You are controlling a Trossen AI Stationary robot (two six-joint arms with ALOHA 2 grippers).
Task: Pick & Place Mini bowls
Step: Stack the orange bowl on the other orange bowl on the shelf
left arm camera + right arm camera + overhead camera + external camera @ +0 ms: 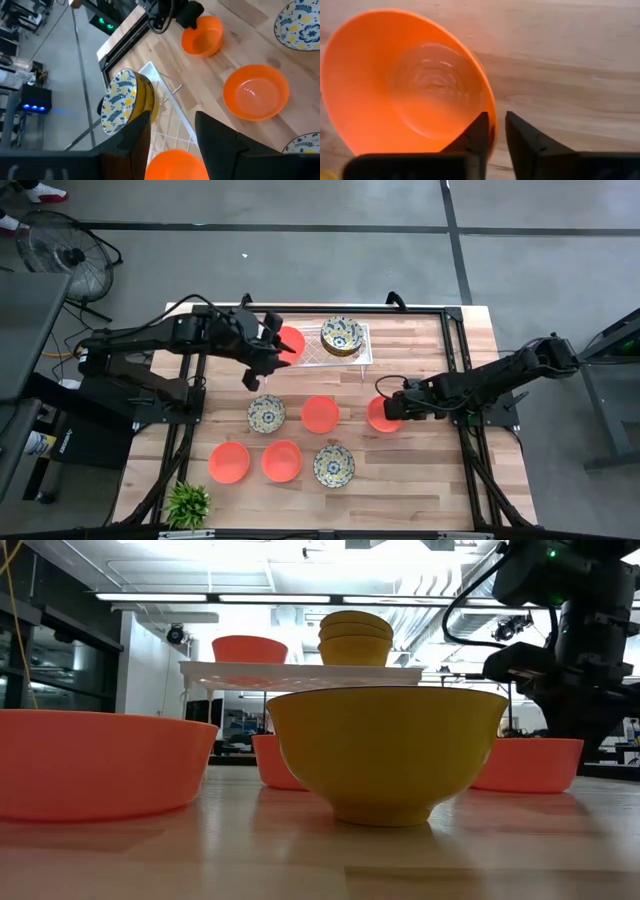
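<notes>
From above, the right tool [393,409] meets an orange bowl [380,414] on the desk [420,470]. Its wrist view alone shows the fingers nearly closed over the rim. The left tool [275,350], half open, hovers over the tray [365,345].

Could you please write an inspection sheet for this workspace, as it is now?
Surface: wooden table, dry, no spills seen.
Job's things: stack of patterned bowls and one orange bowl on the white tray; six more bowls loose on the table.
Clutter: small green plant at the near left corner.
Grippers: left gripper open above the tray's orange bowl; right gripper closing on the rim of the rightmost orange bowl.
Cables: nothing seen on the table.
Surroundings: floor fan at far left.
</notes>
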